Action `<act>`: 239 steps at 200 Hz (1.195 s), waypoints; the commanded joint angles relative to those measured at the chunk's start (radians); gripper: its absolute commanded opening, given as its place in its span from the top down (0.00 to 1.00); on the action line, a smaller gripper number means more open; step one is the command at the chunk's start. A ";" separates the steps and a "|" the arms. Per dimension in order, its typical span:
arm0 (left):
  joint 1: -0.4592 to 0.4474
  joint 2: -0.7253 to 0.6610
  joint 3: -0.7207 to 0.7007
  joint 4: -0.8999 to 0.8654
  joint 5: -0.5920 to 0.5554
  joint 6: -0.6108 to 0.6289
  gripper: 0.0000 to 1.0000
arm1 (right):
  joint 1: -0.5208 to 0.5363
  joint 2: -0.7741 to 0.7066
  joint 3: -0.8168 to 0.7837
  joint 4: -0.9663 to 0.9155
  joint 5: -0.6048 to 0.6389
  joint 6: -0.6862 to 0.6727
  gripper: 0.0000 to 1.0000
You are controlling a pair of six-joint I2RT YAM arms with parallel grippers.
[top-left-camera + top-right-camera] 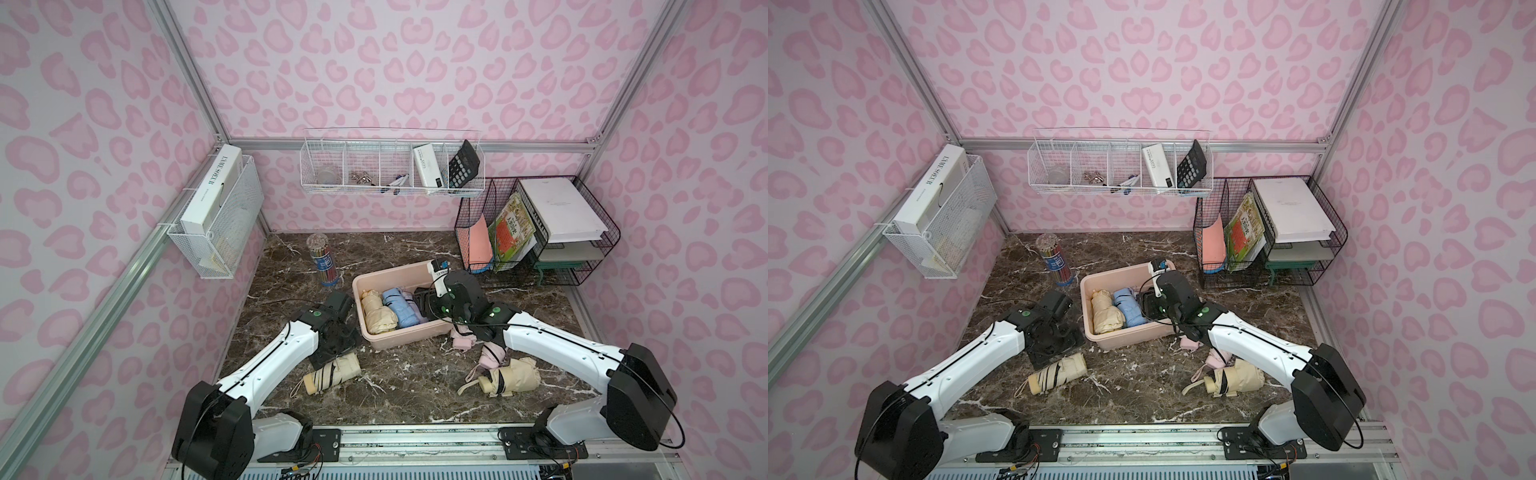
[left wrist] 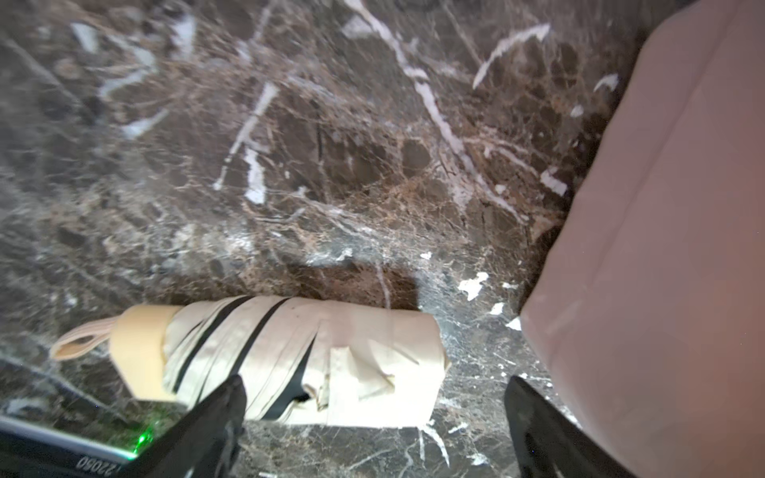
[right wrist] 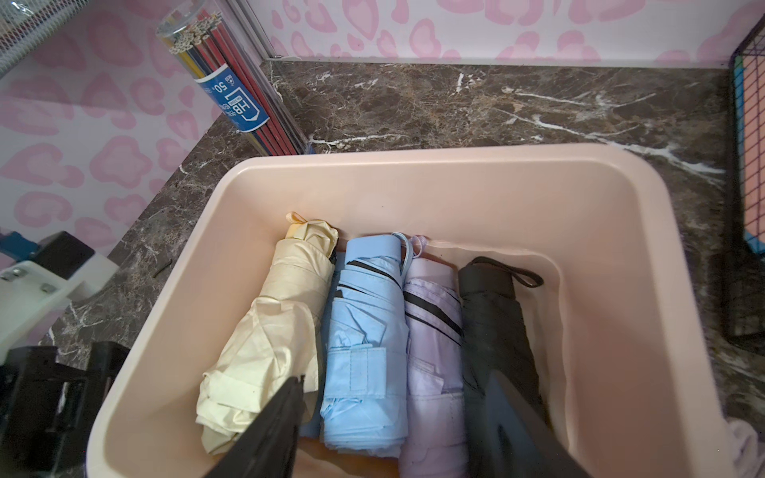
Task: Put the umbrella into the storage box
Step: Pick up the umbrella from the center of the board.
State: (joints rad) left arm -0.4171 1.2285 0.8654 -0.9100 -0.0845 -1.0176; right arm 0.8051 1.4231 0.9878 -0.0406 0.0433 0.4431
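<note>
The right arm (image 1: 552,336) reaches over the storage box (image 1: 403,334); the left arm (image 1: 274,357) bends down beside it. Brown marble desk (image 1: 415,395), pink-spotted walls (image 1: 374,62). The box, mid-desk, holds four umbrellas (image 3: 368,339); the right gripper (image 3: 395,376) hangs above them, parted, empty. The left gripper (image 2: 374,378) gapes over a cream umbrella (image 2: 352,351).

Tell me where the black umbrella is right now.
In the right wrist view, the black umbrella lies inside the storage box, beside the lilac umbrella, at the row's end nearest the black wire rack.
</note>
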 commanded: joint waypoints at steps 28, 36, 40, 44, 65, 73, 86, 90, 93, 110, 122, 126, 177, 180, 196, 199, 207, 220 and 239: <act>-0.001 -0.123 0.009 -0.292 -0.090 -0.409 0.03 | 0.000 -0.044 -0.018 0.040 -0.036 -0.094 0.35; -0.001 -0.147 -0.008 -0.304 -0.067 -0.473 0.02 | 0.001 -0.049 -0.021 0.041 -0.036 -0.098 0.35; -0.002 -0.155 -0.017 -0.310 -0.055 -0.504 0.02 | 0.002 -0.052 -0.023 0.041 -0.036 -0.098 0.35; -0.002 -0.167 -0.028 -0.313 -0.044 -0.531 0.02 | 0.002 -0.054 -0.023 0.041 -0.037 -0.099 0.35; 0.000 -0.204 -0.075 -0.322 0.003 -0.662 0.02 | 0.003 -0.059 -0.028 0.041 -0.036 -0.098 0.34; 0.000 -0.218 -0.095 -0.305 0.013 -0.693 0.02 | 0.003 -0.062 -0.031 0.041 -0.038 -0.095 0.34; -0.001 -0.239 -0.124 -0.260 0.028 -0.735 0.02 | 0.005 -0.069 -0.037 0.042 -0.036 -0.093 0.34; -0.001 -0.243 -0.132 -0.246 0.032 -0.745 0.02 | 0.005 -0.071 -0.040 0.043 -0.036 -0.093 0.34; -0.001 -0.246 -0.137 -0.234 0.036 -0.752 0.02 | 0.006 -0.072 -0.041 0.043 -0.036 -0.093 0.34; -0.001 -0.251 -0.162 -0.180 0.056 -0.806 0.02 | 0.006 -0.083 -0.051 0.044 -0.035 -0.090 0.33; 0.000 -0.250 -0.182 -0.131 0.066 -0.848 0.02 | 0.009 -0.090 -0.058 0.048 -0.035 -0.087 0.33; -0.001 -0.251 -0.192 -0.109 0.068 -0.864 0.02 | 0.009 -0.091 -0.060 0.048 -0.034 -0.087 0.33; -0.001 -0.238 -0.253 0.060 0.038 -0.977 0.02 | 0.022 -0.097 -0.067 0.041 -0.031 -0.075 0.32; 0.000 -0.236 -0.253 0.064 0.032 -0.978 0.02 | 0.023 -0.099 -0.067 0.041 -0.031 -0.074 0.32; 0.000 -0.223 -0.261 0.084 0.017 -0.993 0.02 | 0.027 -0.100 -0.070 0.041 -0.027 -0.071 0.32; -0.001 -0.220 -0.264 0.090 0.013 -0.993 0.02 | 0.029 -0.099 -0.070 0.041 -0.027 -0.069 0.32; 0.000 -0.210 -0.269 0.095 0.011 -1.003 0.02 | 0.030 -0.100 -0.071 0.039 -0.025 -0.067 0.32; -0.001 -0.197 -0.279 0.105 0.015 -1.025 0.02 | 0.034 -0.099 -0.070 0.039 -0.022 -0.066 0.31; 0.000 -0.185 -0.297 0.123 0.031 -1.064 0.02 | 0.037 -0.098 -0.068 0.036 -0.020 -0.059 0.31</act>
State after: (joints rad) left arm -0.4175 1.0321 0.5827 -0.8112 -0.0505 -2.0148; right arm 0.8371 1.3285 0.9176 -0.0174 0.0143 0.3698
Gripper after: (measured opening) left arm 0.980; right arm 0.688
